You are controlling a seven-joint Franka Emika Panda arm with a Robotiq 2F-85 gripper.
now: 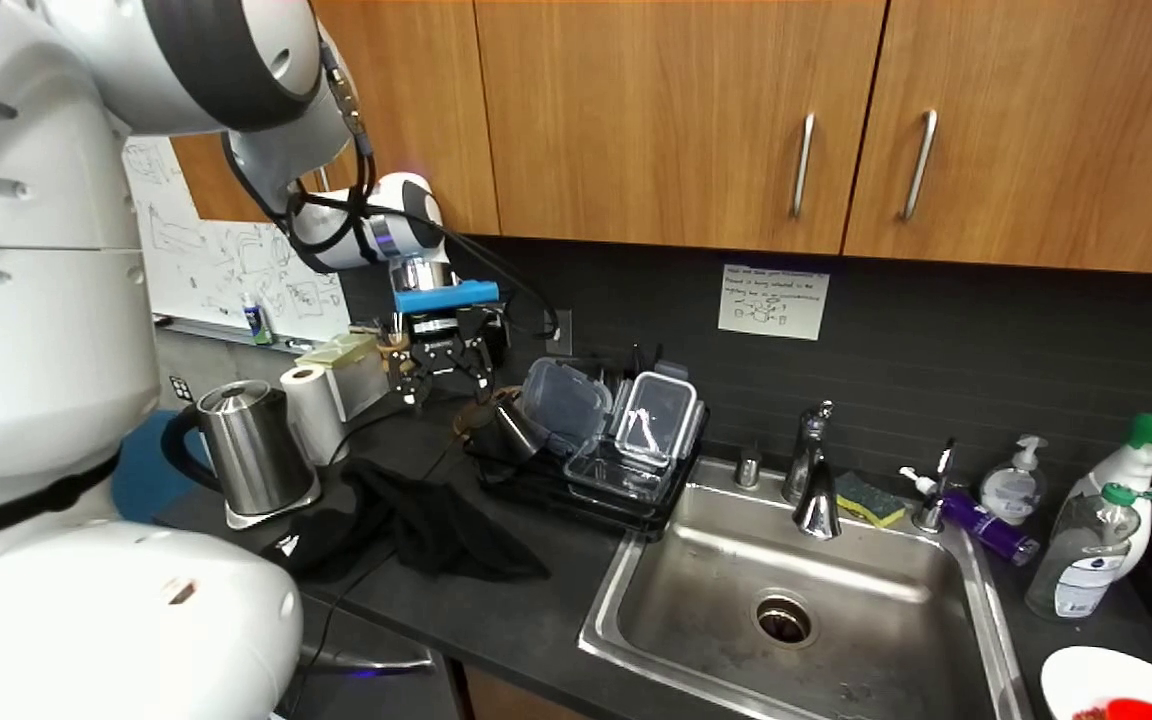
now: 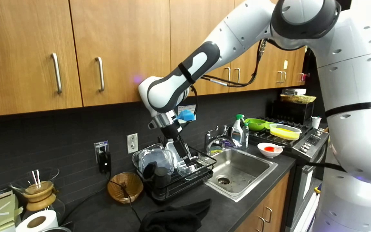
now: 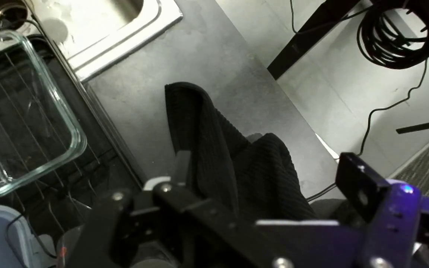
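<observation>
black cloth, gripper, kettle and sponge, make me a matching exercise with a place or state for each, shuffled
1 black cloth
2 gripper
3 kettle
4 sponge

A open, holding nothing
B beside the faucet
C crumpled on the counter
D next to the paper towel roll

Pairs: 1-C, 2-A, 3-D, 4-B

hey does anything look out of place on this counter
The cloth lies in a crumpled heap, not folded. The purple bottle by the sink looks tipped over, while the spray bottle near it stands upright.
</observation>
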